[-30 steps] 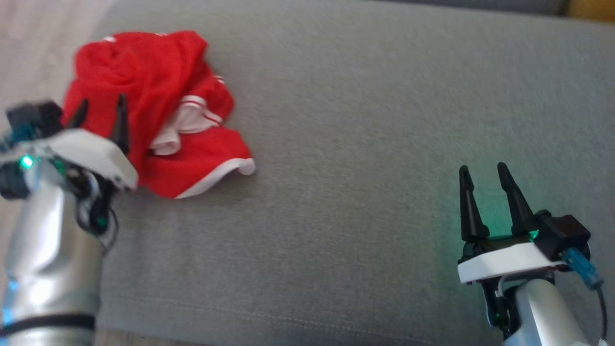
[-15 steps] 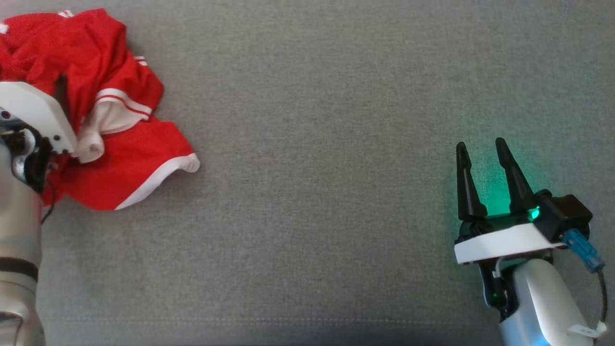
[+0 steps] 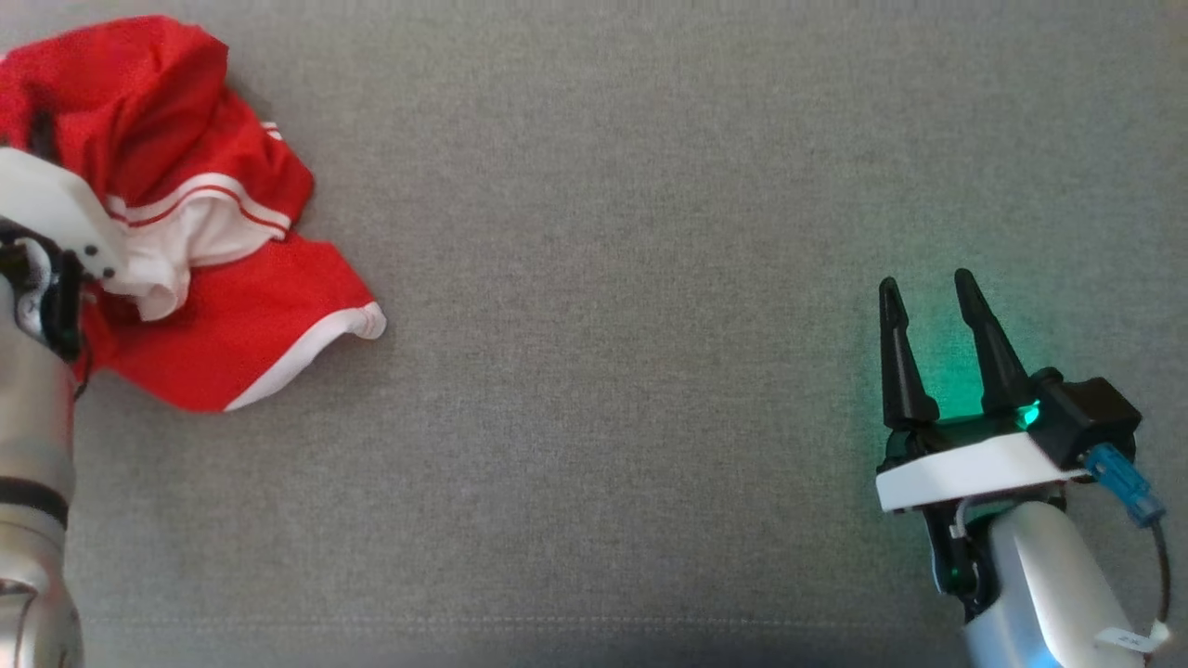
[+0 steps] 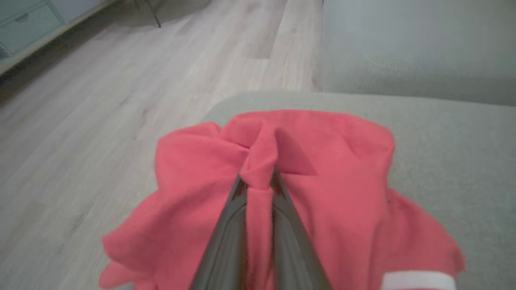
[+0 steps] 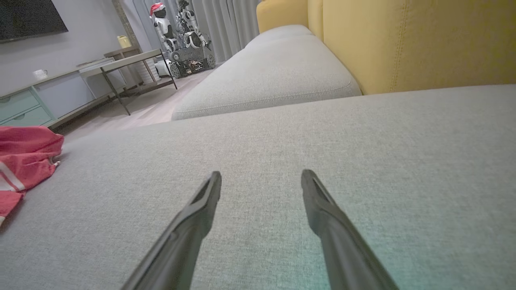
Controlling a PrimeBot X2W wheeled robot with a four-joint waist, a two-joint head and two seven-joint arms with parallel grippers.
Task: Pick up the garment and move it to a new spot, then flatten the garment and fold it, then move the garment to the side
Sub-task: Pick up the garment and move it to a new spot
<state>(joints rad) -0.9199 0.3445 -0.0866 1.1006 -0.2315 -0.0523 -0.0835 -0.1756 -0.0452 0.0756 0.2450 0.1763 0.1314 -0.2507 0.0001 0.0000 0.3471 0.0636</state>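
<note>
Plainly, the red garment (image 3: pixel 186 232) lies bunched in a heap at the left end of the grey sofa seat (image 3: pixel 650 278), close to the corner where the cushion drops off toward the wooden floor (image 4: pixel 80 100). Its white-trimmed hem (image 3: pixel 306 345) trails toward the middle of the seat. The left end effector (image 4: pixel 258 177) is closed on a ridge of red cloth near the top of the heap, with the fabric pinched between its two dark fingers and drawn up into a small peak. I judge the grip is placed high so that the rest will hang free once lifted. The step in hand looks like the pick-up, with the move to a new spot yet to come. The right end effector (image 3: pixel 926 278) hovers well apart over the right part of the seat, near its front edge, jaws spread and holding nothing. It is probably kept out of the way, ready to help with flattening. The wide stretch of grey cushion between the two seems the likely landing place
</note>
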